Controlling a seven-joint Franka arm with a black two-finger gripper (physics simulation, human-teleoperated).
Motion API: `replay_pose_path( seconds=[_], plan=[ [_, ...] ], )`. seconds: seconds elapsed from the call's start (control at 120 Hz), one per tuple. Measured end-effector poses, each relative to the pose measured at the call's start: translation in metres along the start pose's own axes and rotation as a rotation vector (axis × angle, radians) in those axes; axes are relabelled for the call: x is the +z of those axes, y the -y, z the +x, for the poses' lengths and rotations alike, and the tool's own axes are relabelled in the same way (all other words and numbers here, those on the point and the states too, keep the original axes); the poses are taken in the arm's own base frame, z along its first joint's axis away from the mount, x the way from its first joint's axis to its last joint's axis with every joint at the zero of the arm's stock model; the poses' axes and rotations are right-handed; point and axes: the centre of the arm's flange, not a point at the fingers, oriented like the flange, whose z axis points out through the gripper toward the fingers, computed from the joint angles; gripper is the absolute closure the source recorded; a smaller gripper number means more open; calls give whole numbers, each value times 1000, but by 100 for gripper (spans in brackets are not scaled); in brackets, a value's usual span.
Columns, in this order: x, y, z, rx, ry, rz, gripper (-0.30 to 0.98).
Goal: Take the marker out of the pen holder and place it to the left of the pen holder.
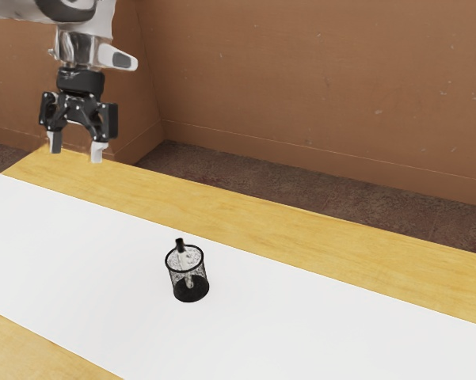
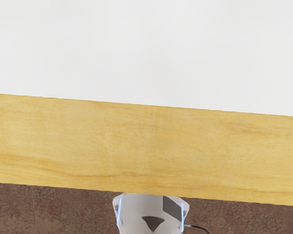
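Exterior view's upper left: your gripper stands wide. Below centre, the holder rings the marker; white strip, brown wall behind.

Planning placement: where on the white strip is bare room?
Bare: the white strip all around the black mesh pen holder, up to the yellow wooden borders. Crowded: inside the holder, around the black-topped marker.

Overhead clearance: open air directly above the mesh pen holder. Lateral clearance: free passage over the white table runner, all around the pen holder. Obstacle at the pen holder's mouth: tilted marker, black end above the rim. Side obstruction below the rim: mesh wall around the marker. Well apart from the pen holder, beyond the table: brown room wall.
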Motion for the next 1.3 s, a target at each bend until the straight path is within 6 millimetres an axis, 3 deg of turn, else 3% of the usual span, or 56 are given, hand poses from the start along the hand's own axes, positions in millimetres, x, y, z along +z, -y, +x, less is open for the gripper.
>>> replay_pose_path(
  seconds=[0.075,0.175,0.25,0.3,0.333,0.383,0.425,0.467,0.508,0.642,0.767,0.933,1.067,1.3],
  plan=[
    [-8,8,23,-22,-156,-10,0],
    [-22,12,38,-37,-309,-18,0],
    [-32,12,43,-39,-388,-28,0],
    [-56,12,33,-45,-461,-41,0],
    [-59,6,33,-43,-471,-46,0],
    [-29,-14,54,-27,-390,-43,0],
    [11,-30,74,-21,-294,-43,0],
    [52,-31,92,-38,-213,-55,0],
    [79,-24,107,-68,-165,-77,0],
    [136,-7,158,-154,-75,-145,0],
    [174,3,192,-215,-46,-207,0],
    [176,0,207,-249,-101,-279,0],
    [201,-1,212,-271,-149,-335,0],
    [191,-14,223,-241,-289,-367,0]
  ],
)
